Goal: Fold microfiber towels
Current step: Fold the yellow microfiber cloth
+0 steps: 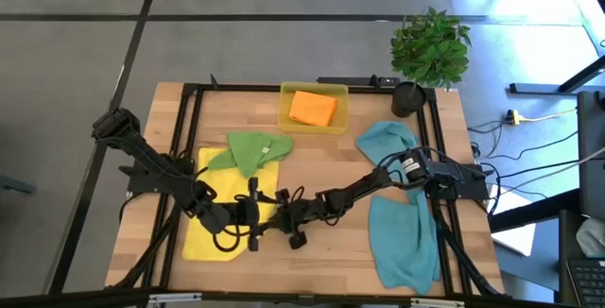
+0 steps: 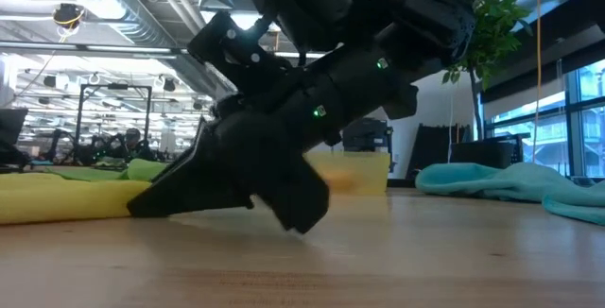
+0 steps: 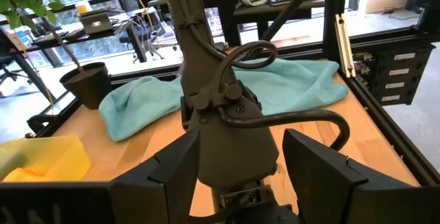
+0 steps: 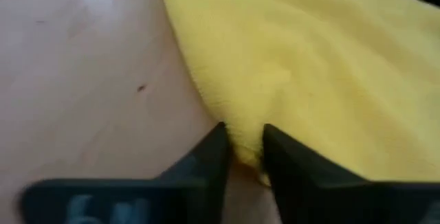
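Right tool (image 4: 244, 148) is down low at the front of the counter (image 1: 331, 251), its two dark wedge-shaped fingers pinched narrow on the edge of the yellow towel (image 4: 309, 66); you can see the fuzzy nap of the cloth bunching up between the tips; the left tool (image 1: 253, 223) sits just beside it over that same towel, its blocky black fingers (image 3: 172, 176) standing wide apart with nothing in them; the yellow towel lies mostly flat at the front left, soft and matte, a bit rumpled at the near corner; the green towel (image 1: 253, 150) is crumpled just behind it, overlapping its back edge; over on the right there are two teal-blue towels, one (image 1: 402, 237) spread long toward the front, the other (image 1: 388, 140) heaped in loose folds farther back; the orange towel (image 1: 313, 108) is folded into a neat square inside a translucent yellow tray (image 1: 286, 119) at the back middle; a leafy potted plant (image 1: 430, 48) sits at the back right corner; the counter is pale wood planks with a black metal frame round it; beyond that it's grey floor with cables, and a big open workshop with ducts overhead.
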